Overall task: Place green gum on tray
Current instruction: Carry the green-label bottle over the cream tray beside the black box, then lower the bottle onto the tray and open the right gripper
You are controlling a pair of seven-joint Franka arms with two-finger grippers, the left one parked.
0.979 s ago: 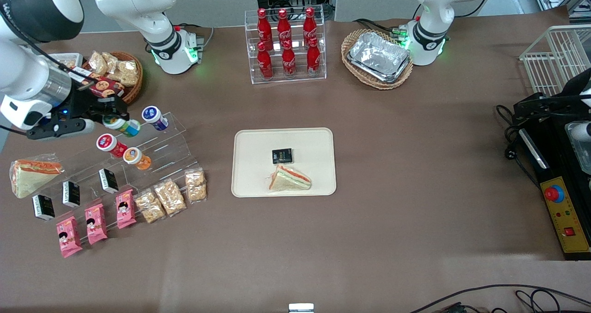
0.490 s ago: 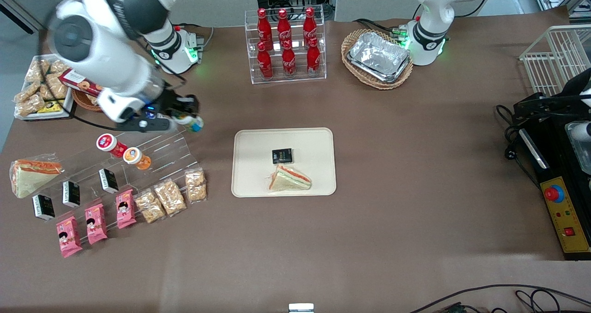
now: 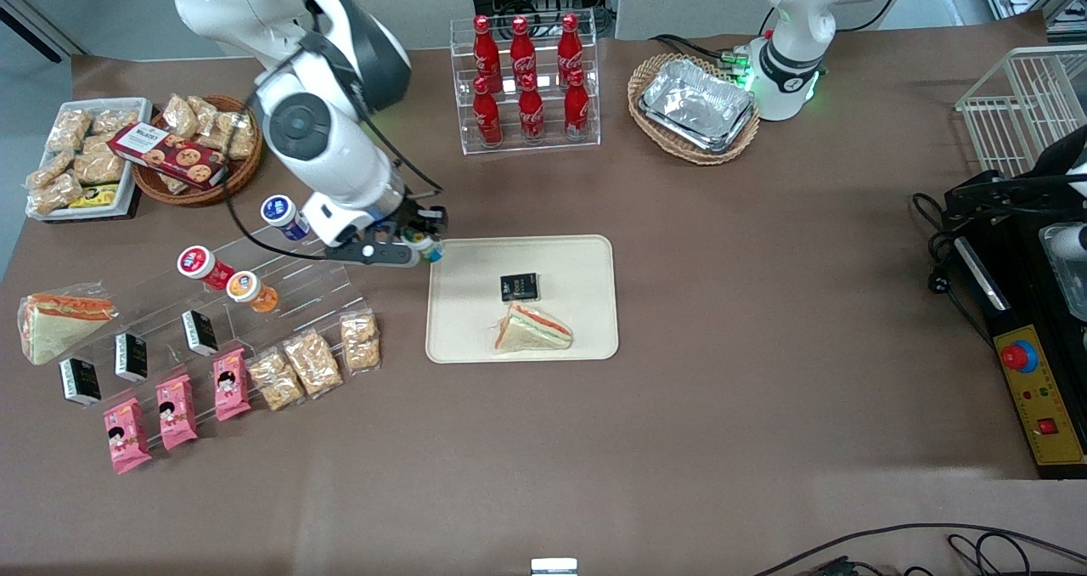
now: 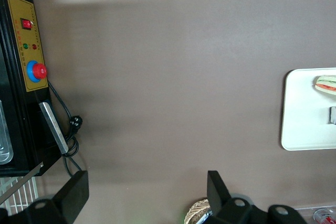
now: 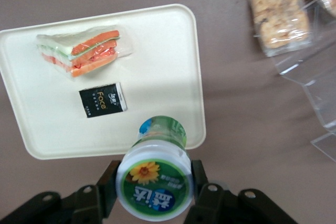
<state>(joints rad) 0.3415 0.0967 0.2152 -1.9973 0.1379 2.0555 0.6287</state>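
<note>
Brown cloth covers the desk, and snacks crowd the working arm's end of it: a clear stepped rack with a blue-lidded bottle, a red-lidded bottle and an orange bottle, with biscuit packets in front. Near the middle lies the tray, already carrying a wrapped sandwich and a small black packet.

The hand hangs in the air at the tray's corner toward the working arm's end, on the edge farther from the front camera. Its two fingers are clamped on the green gum, one on each side of the body just under the lid. In the wrist view the bottle points down at the tray's rim, with the lid facing the camera.

I judge the bottle light and stiff, a hard plastic cylinder that will not crush under this pinch. Its smooth round wall could twist or slip if the grip is loose, so a hold across the body close under the broader lid looks sound. It would roll if laid on its side. The bare patch of tray nearest the hand, apart from the sandwich and packet, seems the likeliest landing place.
</note>
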